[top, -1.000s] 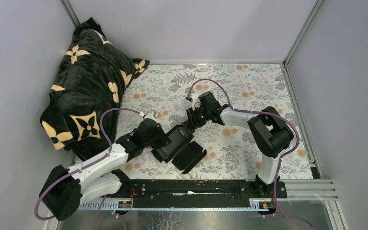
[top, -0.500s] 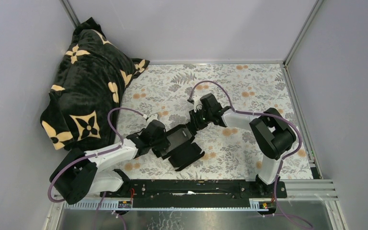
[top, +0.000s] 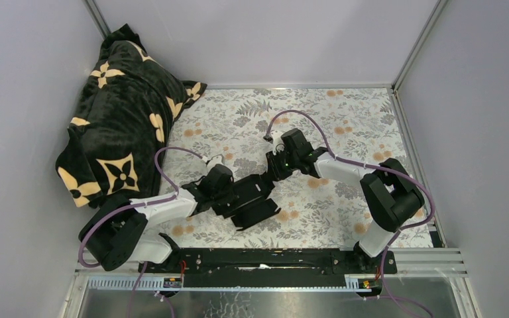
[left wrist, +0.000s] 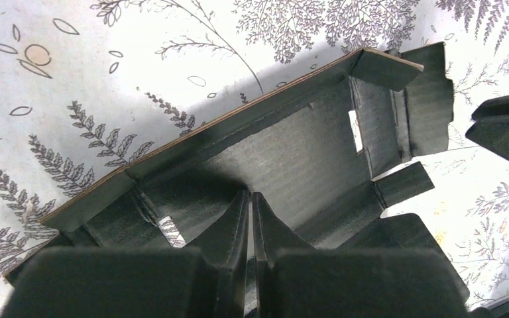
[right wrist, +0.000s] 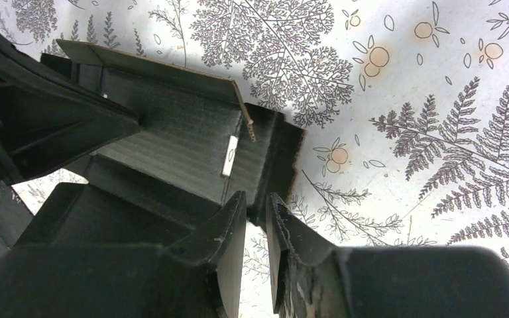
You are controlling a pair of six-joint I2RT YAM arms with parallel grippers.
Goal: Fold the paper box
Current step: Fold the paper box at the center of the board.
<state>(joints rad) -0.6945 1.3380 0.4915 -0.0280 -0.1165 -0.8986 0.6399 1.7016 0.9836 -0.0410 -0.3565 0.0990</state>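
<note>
paper box (top: pixel 260 213): matte black | table cover (top: pixel 344 119): grey ferns, orange blossoms | blanket (top: pixel 119 112): black, cream flowers

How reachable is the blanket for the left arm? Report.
Probably yes: the blanket lies just left of it, nothing between, but the left gripper seems shut on the paper box.

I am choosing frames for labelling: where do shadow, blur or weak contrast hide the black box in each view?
Top external: even light, yet the folds of the paper box hardly show, black on black. Left wrist: the box throws a soft shadow on the patterned table; the left gripper is out of focus. Right wrist: the right gripper is blurred, the table print sharp.
</note>
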